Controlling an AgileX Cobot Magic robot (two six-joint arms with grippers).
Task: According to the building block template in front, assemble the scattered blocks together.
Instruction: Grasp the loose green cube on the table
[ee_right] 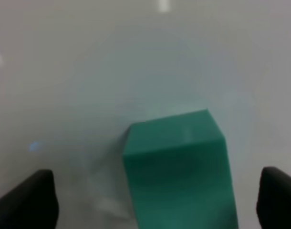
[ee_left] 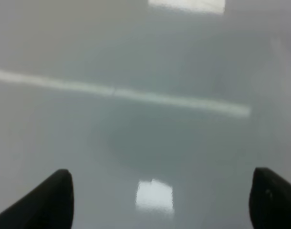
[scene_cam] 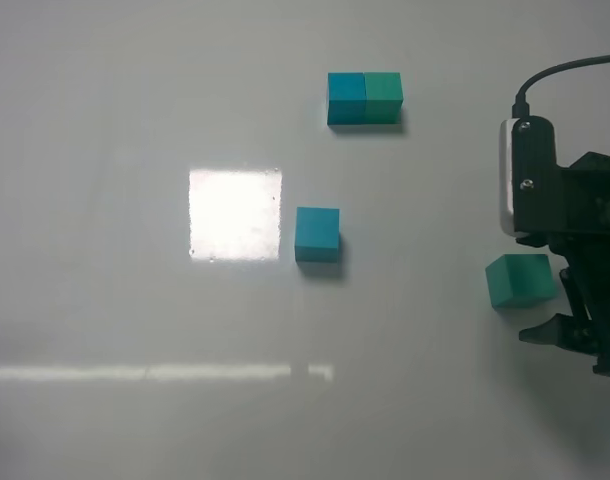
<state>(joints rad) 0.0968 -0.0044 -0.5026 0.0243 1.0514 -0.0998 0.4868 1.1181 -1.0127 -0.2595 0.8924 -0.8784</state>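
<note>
Holding right claw (ee_right: pixel 151 200) wide open, empty, at matte sea-green cube (scene_cam: pixel 520 280); likely lining up grasp; needing closure, then seating beside matte blue-teal cube (scene_cam: pixel 317 234).

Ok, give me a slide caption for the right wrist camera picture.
Open right pincer facing a loose sea-green cube on the pale table.

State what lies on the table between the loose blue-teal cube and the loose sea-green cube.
Nothing: in the exterior high view, only bare table separates the blue-teal cube from the sea-green cube.
</note>
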